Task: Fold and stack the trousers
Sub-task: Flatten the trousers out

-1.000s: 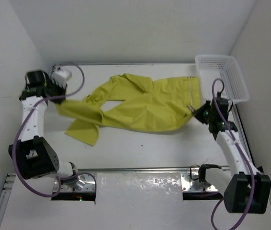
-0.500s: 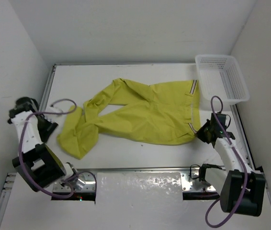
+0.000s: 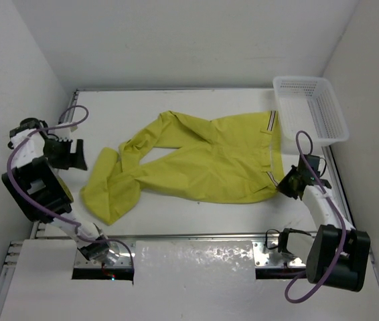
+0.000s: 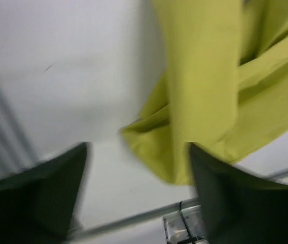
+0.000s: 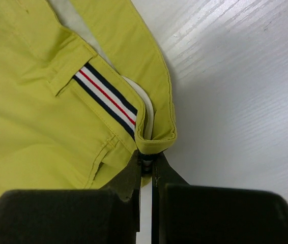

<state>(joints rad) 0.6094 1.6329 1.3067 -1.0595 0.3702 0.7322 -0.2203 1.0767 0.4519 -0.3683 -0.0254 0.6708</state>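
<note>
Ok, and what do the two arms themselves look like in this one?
The left arm and the right arm match: slim white links between chunky black joint housings. A loose purple cable loops along each. The fingers are matte black wedges that taper to narrow tips. No markings are readable.

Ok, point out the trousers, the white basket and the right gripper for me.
trousers (image 3: 203, 157): top view, on the flat seat area of the cloth.
basket (image 3: 310, 100): top view, on its bare mesh floor.
right gripper (image 5: 148, 165): right wrist view, between the fingertips pinching the waistband corner.
</note>
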